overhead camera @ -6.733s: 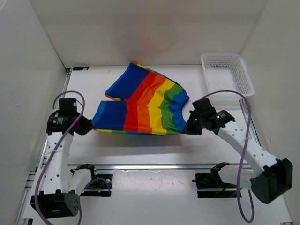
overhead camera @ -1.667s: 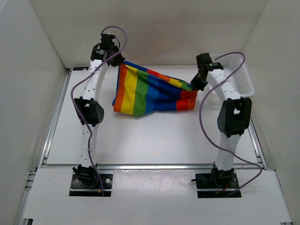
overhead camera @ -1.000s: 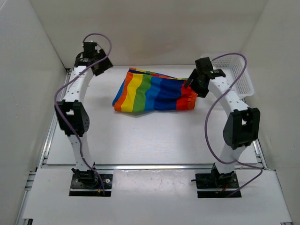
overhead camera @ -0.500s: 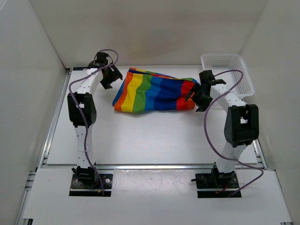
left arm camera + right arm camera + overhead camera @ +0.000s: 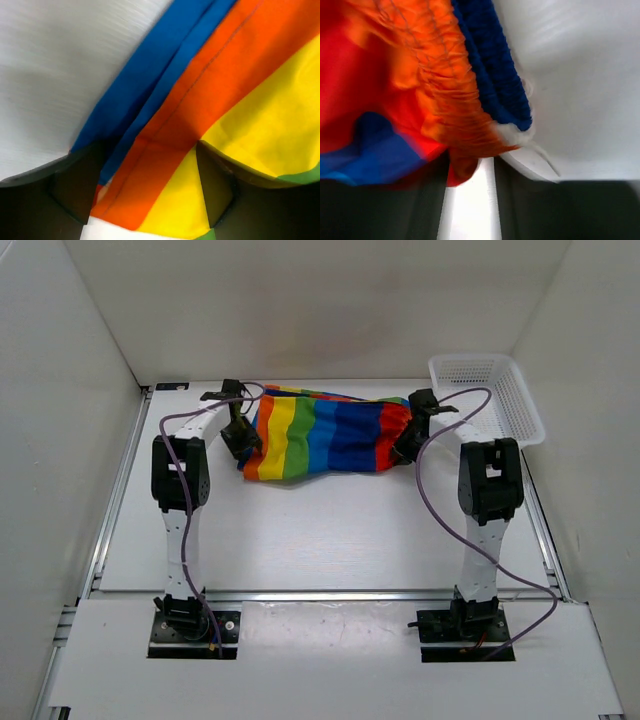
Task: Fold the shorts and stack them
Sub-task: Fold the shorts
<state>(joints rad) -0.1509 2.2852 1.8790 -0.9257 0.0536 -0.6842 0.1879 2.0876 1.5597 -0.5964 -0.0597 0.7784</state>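
The rainbow-striped shorts (image 5: 325, 435) lie folded in a flat band at the back middle of the table. My left gripper (image 5: 243, 443) is down at their left end. In the left wrist view its jaws stand wide open (image 5: 145, 200) over the orange and yellow stripes (image 5: 225, 100), holding nothing. My right gripper (image 5: 405, 447) is down at the right end, by the gathered waistband (image 5: 445, 100). Its jaws (image 5: 470, 200) stand a little apart with white table between them and a red fold of cloth at the gap's top. A white drawstring end (image 5: 520, 135) lies beside the waistband.
A white mesh basket (image 5: 485, 395) stands at the back right corner, just right of my right arm. White walls close the back and both sides. A metal rail (image 5: 320, 595) runs across the near edge by the arm bases.
Both arms carried the shorts up and over toward the back, folding them. Then they lowered; the left gripper let go first. Both grippers have since dropped to the ends of the folded shorts.
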